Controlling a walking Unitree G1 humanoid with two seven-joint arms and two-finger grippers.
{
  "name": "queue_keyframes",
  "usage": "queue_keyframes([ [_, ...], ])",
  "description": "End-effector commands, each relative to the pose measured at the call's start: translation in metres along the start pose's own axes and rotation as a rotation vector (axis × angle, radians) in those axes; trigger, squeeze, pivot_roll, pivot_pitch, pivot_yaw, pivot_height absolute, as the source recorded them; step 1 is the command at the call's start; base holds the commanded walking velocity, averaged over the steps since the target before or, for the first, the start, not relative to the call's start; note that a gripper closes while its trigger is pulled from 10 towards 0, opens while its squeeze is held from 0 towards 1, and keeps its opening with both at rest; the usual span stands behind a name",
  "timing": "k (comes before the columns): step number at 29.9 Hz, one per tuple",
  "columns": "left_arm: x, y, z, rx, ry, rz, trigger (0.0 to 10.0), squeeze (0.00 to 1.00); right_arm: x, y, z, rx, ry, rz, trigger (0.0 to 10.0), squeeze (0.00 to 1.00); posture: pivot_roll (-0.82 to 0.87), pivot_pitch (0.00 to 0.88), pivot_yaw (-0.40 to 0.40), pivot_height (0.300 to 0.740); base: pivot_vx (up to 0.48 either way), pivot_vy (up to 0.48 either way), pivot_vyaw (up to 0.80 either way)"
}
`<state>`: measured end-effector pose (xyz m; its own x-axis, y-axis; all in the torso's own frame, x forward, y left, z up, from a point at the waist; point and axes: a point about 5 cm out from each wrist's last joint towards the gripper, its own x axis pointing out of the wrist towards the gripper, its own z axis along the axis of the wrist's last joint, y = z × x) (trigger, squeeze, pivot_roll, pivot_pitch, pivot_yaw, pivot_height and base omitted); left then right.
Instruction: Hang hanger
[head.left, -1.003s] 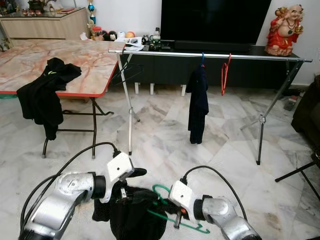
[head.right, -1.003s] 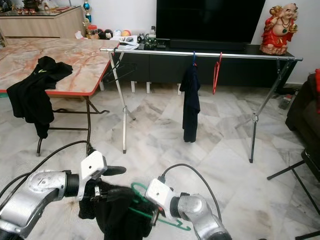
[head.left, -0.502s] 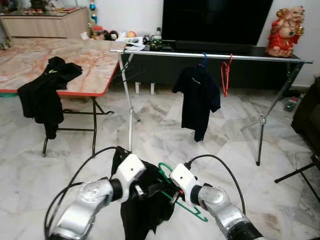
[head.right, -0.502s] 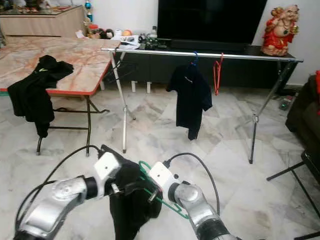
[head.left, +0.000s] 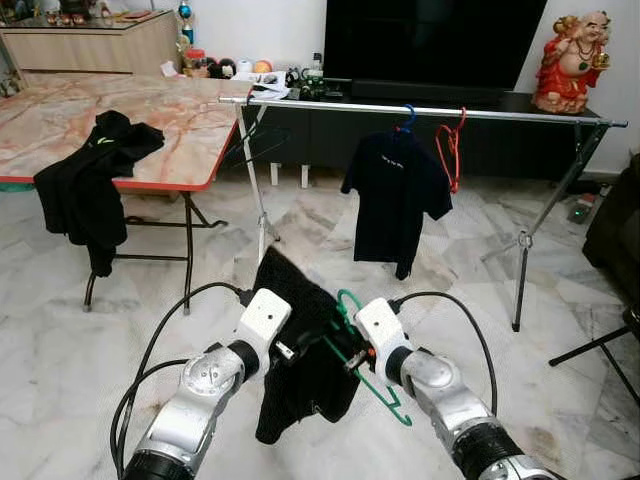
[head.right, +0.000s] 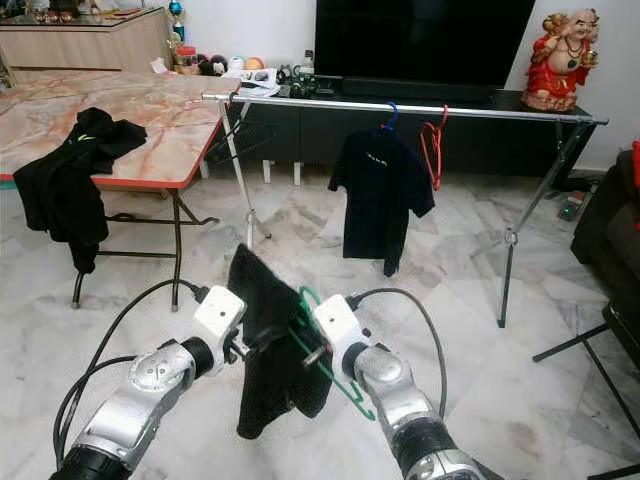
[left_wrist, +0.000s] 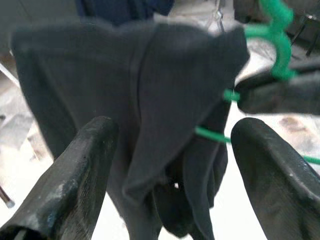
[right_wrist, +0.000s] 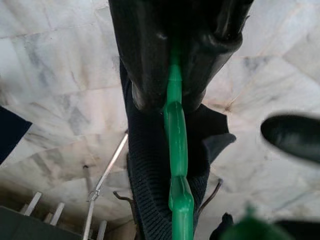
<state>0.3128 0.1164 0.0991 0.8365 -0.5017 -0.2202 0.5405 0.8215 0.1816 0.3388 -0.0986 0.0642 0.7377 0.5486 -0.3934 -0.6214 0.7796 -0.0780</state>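
At far left, table (head.left: 150, 175) edge with dark clothing (head.left: 85, 190) draped — clear of path. Left tool (left_wrist: 170, 165) spread, black garment (head.left: 300, 350) hanging between its fingers, not pinched; slip off green hanger (head.left: 372, 365) likely if jolted. Right tool (right_wrist: 172, 75) pinching hanger wire. Ahead, rail (head.left: 420, 110): free stretch left of navy shirt (head.left: 395, 200), red hanger (head.left: 450, 150) beyond — snag risk.
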Motion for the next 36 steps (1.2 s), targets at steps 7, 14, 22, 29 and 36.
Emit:
queue_keyframes([
  [7,0.014,-0.008,-0.002,0.029,0.031,0.048,10.0,0.0,0.005,0.006,0.018,0.012,-0.066,0.037,0.0,0.0,0.1,0.0,-0.048,0.74,0.0,0.0,0.0],
  [14,0.019,-0.009,-0.002,0.032,0.044,0.126,10.0,0.0,0.006,0.012,0.018,0.012,-0.07,0.065,0.0,0.0,0.1,0.0,-0.059,0.74,0.0,0.0,0.0],
  [22,0.031,-0.007,0.002,0.008,0.049,0.239,10.0,0.0,0.008,0.022,0.019,-0.002,-0.065,0.137,0.0,0.0,0.09,0.0,-0.068,0.74,0.0,0.0,0.0],
  [29,0.034,-0.006,0.002,0.012,0.066,0.299,10.0,0.0,0.008,0.028,0.018,-0.008,-0.064,0.178,0.0,0.0,0.09,0.0,-0.077,0.74,0.0,0.0,0.0],
  [36,0.031,0.01,-0.012,-0.07,0.175,0.508,10.0,0.0,0.007,0.03,0.015,-0.02,-0.045,0.215,0.0,0.0,0.08,0.0,-0.077,0.74,0.0,0.0,0.0],
])
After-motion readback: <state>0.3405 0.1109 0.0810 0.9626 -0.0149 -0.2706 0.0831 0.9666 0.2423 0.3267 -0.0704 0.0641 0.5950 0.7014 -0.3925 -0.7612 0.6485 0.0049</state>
